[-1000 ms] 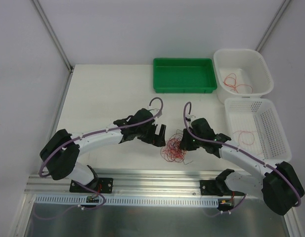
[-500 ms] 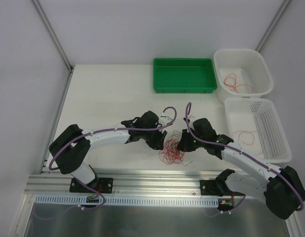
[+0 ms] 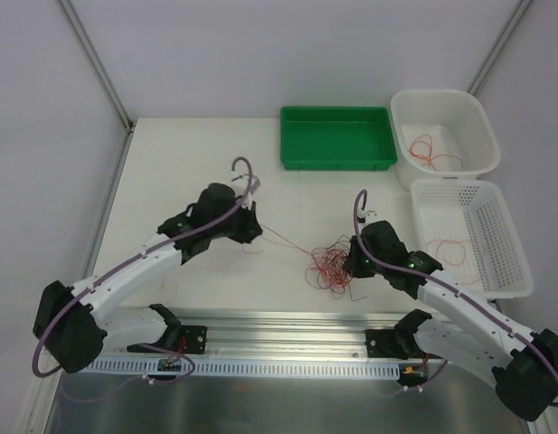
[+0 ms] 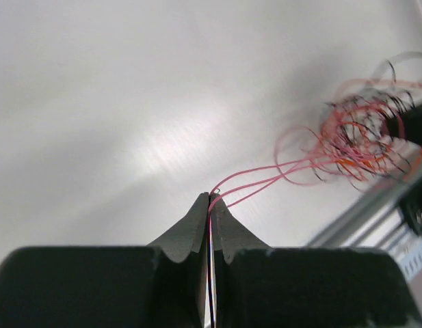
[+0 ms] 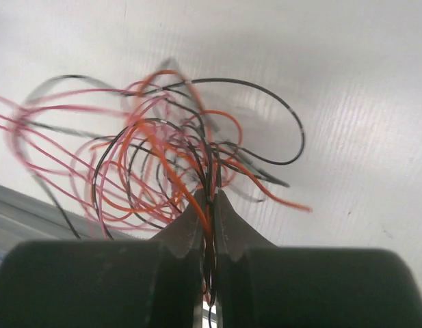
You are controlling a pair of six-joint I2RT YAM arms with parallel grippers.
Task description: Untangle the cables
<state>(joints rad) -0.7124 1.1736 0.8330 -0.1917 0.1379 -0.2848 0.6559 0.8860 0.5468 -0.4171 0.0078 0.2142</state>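
Note:
The cables (image 3: 330, 267) lie as a loose tangle of red, orange and black wires near the table's front edge. My right gripper (image 3: 354, 260) is at the tangle's right side, shut on several orange and black strands (image 5: 209, 179). Their loops (image 5: 163, 147) fan out ahead of its tips. My left gripper (image 3: 257, 227) sits to the left of the tangle, shut on a thin red strand (image 4: 212, 196). That strand (image 3: 286, 242) runs taut as a doubled line to the tangle (image 4: 358, 137).
A green tray (image 3: 337, 165) stands at the back. To its right is a white tub (image 3: 399, 127) holding a red cable (image 3: 428, 149). A perforated white basket (image 3: 450, 186) with another red cable (image 3: 449, 250) stands nearer. An aluminium rail (image 3: 288, 325) runs along the near edge.
My left gripper closed on a red strand at the tangle, then drew back to the left and farther away, pulling the strand out. The right gripper and tangle shifted slightly right.

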